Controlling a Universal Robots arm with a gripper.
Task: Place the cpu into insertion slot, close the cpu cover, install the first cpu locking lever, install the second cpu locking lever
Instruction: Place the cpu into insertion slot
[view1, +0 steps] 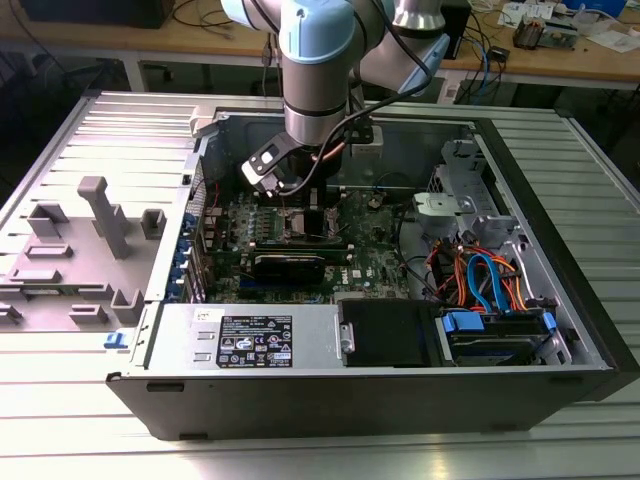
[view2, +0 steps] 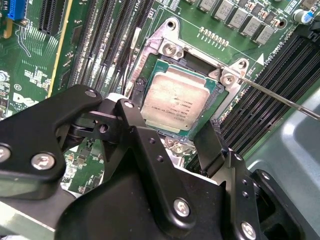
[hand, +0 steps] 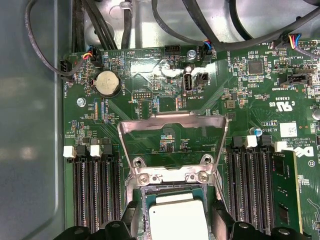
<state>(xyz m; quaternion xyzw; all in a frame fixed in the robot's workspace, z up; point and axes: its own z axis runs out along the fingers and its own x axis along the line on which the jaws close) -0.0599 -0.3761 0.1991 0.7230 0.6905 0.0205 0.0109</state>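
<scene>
CPU (view2: 175, 100) seated flat in the insertion slot (view2: 150, 75) of the green motherboard (hand: 150, 100), its silver-grey top facing up. In the first wrist view the cpu (hand: 177, 220) lies between the two black fingers (hand: 132, 217) of the end effector (hand: 177, 214), with a strip of socket visible on either side of the chip. The fingers are spread wider than the chip, touch neither edge and hold nothing. The cpu cover (hand: 172, 120), a silver frame with a square opening, stands swung back on its hinge on the far side of the socket and is not closed over the chip. A thin wire locking lever (view2: 280, 97) runs out from one socket corner across the black memory slots (view2: 260, 115), raised rather than latched. A second slender bright bar (view2: 134, 50) lies along the opposite side of the socket, but how it is seated is hard to make out. The black links of the end effector cover the chip's near corner in the second wrist view, and the picture's edge cuts off its near side in the first wrist view. In the exterior view the arm's wrist (view1: 315, 110) reaches down into the open computer case (view1: 300, 340) on the slatted bench (view1: 560, 440) and masks the socket area.
</scene>
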